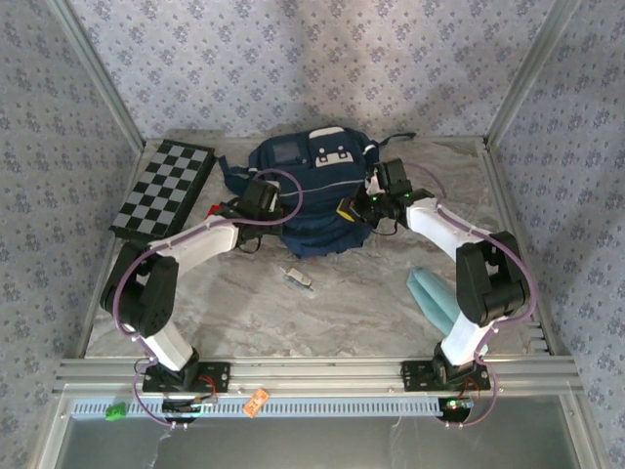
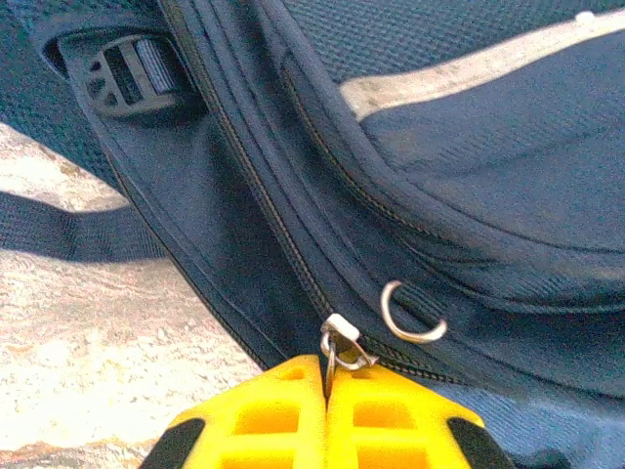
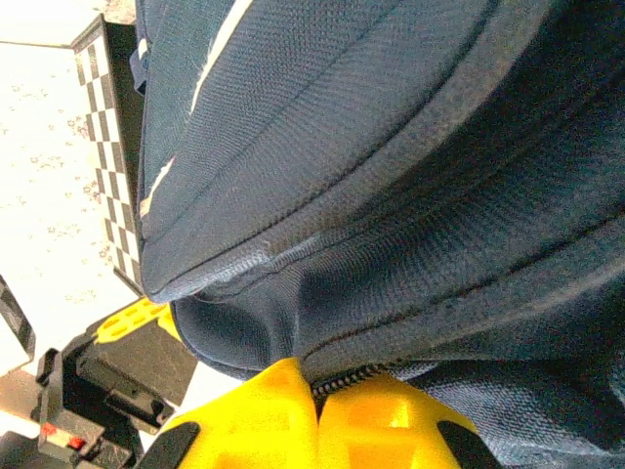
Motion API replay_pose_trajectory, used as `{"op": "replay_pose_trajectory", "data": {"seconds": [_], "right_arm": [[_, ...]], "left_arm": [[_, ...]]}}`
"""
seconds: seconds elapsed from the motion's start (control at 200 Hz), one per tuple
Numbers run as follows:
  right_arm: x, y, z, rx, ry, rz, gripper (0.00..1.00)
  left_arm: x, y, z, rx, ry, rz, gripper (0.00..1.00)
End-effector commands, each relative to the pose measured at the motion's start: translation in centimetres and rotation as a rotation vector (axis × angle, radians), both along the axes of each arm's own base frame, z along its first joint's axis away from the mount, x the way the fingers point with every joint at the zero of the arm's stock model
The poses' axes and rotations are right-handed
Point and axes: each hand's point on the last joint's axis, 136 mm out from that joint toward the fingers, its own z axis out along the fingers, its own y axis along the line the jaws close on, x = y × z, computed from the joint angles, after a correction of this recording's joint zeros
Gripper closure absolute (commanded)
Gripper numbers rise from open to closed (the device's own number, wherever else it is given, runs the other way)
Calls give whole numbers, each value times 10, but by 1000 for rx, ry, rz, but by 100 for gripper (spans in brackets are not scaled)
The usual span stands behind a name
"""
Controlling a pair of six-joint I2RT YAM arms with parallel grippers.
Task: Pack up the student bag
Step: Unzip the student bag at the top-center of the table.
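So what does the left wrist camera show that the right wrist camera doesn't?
Left wrist view: a small silver metal zipper pull pinched in the shut left jaws, and a dark plastic strap buckle. Right wrist view: the black-and-white checkered chessboard, and the shut right jaws pressed at a zip seam. Both: the large navy blue fabric backpack close up, with yellow jaws against it.

**White Arms, Black Joints, Yellow Fingers**

The left arm and right arm have white links and black joint housings. Purple cables loop behind the left tool and right tool, whose fingers are yellow ribbed plastic.
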Motion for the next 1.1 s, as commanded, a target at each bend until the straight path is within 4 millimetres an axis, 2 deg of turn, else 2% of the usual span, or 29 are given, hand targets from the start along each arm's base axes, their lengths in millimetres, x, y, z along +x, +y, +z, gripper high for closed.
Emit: {"op": "replay_pose_trajectory", "data": {"seconds": [0.0, 0.175, 0.355, 0.435, 0.515, 0.659, 0.699, 0.764, 0.849, 0.864, 0.939, 0.999, 1.094], "right_arm": [[13, -25, 19, -37, -60, -52, 100], [10, -34, 16, -53, -53, -63, 100], [9, -35, 19, -55, -55, -51, 100], [9, -40, 20, -53, -51, -66, 100], [13, -43, 21, -67, -66, -71, 100], [19, -26, 27, 4, -32, -47, 100], [13, -15, 31, 10, -36, -33, 93], [0, 1, 32, -14, -37, -37, 76], [-10, 25, 38, 40, -39, -58, 66], [-16, 25, 27, 34, -12, -67, 64], [-24, 36, 18, 59, 12, -119, 54], [-24, 41, 13, 72, 14, -155, 49], [-22, 46, 6, 101, 31, -208, 48]], "left_arm": [[31, 52, 3, 79, -69, 138, 100], [62, 68, 11, 56, -115, 168, 100], [84, 75, 10, 50, -116, 167, 100], [79, 73, 13, 46, -128, 142, 100], [68, 58, 16, 15, -144, 81, 100], [52, 26, 12, -11, -128, -2, 100], [49, 21, 12, -16, -122, -8, 100], [43, 8, 13, -40, -115, -41, 100], [36, -6, 15, -52, -113, -67, 100], [34, -7, 15, -53, -111, -72, 100], [30, -15, 16, -66, -102, -91, 100], [27, -21, 17, -74, -92, -106, 100], [21, -33, 21, -75, -93, -135, 100]]}}
